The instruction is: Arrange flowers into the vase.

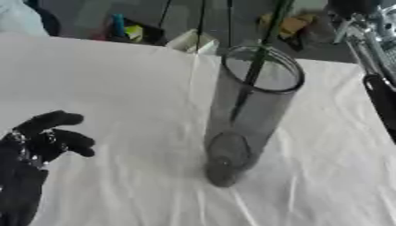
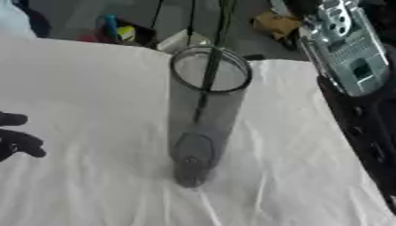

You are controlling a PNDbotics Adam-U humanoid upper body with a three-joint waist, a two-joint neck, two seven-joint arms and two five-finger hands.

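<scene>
A tall clear glass vase (image 1: 251, 110) stands upright on the white tablecloth (image 1: 116, 88), right of the middle. A thin green flower stem (image 1: 259, 57) comes down from the top edge through the vase mouth, and its lower end reaches down inside the glass. The flower head is out of view. My right arm (image 2: 344, 53) rises along the right side, silver above black. The right wrist shows large and silver at the upper right, right of the stem. My left hand (image 1: 43, 141) rests at the lower left, fingers relaxed, holding nothing.
Beyond the table's far edge lie a white box (image 1: 193, 42), a yellow-and-blue thing (image 1: 127, 31) and a yellow-brown thing (image 1: 290, 22) on a dark floor. The cloth is wrinkled around the vase.
</scene>
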